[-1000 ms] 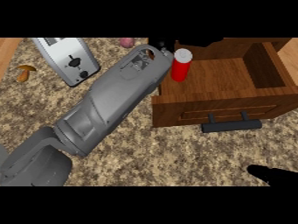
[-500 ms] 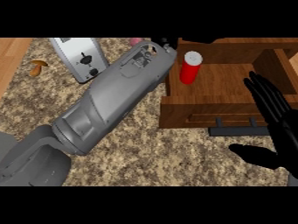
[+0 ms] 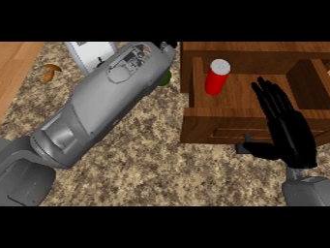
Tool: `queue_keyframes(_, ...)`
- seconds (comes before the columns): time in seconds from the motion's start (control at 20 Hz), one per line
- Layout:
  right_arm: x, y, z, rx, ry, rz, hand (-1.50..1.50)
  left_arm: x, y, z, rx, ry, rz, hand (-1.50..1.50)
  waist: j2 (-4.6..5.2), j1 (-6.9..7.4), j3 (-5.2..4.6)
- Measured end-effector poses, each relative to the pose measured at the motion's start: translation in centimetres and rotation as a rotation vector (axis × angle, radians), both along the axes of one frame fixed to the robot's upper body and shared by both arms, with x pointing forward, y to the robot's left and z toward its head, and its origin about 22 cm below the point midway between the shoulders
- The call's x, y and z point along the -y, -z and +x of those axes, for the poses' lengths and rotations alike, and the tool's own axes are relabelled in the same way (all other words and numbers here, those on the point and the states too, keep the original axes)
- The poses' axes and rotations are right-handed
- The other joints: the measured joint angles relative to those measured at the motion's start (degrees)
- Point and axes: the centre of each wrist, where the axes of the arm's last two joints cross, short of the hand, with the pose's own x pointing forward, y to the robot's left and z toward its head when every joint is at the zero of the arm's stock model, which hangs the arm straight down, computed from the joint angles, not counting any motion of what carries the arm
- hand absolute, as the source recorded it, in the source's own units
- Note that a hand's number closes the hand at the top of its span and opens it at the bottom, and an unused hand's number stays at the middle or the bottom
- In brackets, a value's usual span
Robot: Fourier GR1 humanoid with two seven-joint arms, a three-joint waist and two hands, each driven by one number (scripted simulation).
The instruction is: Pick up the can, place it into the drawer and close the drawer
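The red can (image 3: 216,77) with a white top stands upright inside the open wooden drawer (image 3: 311,89), near its left wall. My right hand (image 3: 287,127) is open, with its straight fingers pointing up across the drawer's front panel (image 3: 214,133). It covers most of the dark handle (image 3: 244,146). My left forearm (image 3: 103,111) runs diagonally from the lower left to the top centre. Only a black sliver of my left hand (image 3: 170,45) shows at the picture's top, left of the drawer and apart from the can.
A white and grey appliance (image 3: 90,51) stands at the back, left of the forearm. A brown mushroom (image 3: 50,71) lies on the speckled counter near the wooden strip at the left. Something small and green (image 3: 166,78) peeks out beside the forearm.
My right hand has risen from the lower right corner to the drawer's front. The can has stayed upright in the drawer, and the left hand has slid further towards the top edge.
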Motion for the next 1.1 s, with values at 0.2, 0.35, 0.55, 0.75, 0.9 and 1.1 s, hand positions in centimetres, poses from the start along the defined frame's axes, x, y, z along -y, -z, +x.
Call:
queue_keyframes(0.2, 0.0, 1.2, 2.1, 0.030, 0.030, -0.018, -1.50, -2.1, -0.9, 0.1, -0.004, -0.006, 0.003, -1.50, -0.50, 0.34, -0.56)
queue_keyframes(0.35, 0.1, 1.9, 3.5, 0.050, 0.053, -0.042, -1.50, -3.3, -0.9, -0.4, -0.007, 0.006, -0.001, -1.50, -0.90, 0.76, -0.95)
queue_keyframes(0.55, 0.3, 2.6, 5.4, 0.072, 0.077, -0.075, -1.50, -5.1, -1.5, -0.5, -0.004, 0.000, 0.011, -1.50, -1.01, 1.21, -1.25)
queue_keyframes(0.75, 0.4, 3.0, 7.4, 0.102, 0.103, -0.128, -1.50, -6.0, -1.4, -1.0, -0.017, 0.001, 0.014, -1.50, -0.98, 1.56, -1.33)
queue_keyframes(0.9, 0.5, 3.1, 8.8, 0.123, 0.122, -0.148, -1.50, -6.9, -1.3, -1.3, -0.031, 0.002, 0.012, -1.50, -0.82, 1.88, -1.25)
queue_keyframes(1.1, 0.4, 3.1, 10.6, 0.158, 0.161, -0.143, -1.50, -8.4, -0.5, -1.9, -0.041, -0.004, 0.010, -1.50, -0.52, 2.13, -1.03)
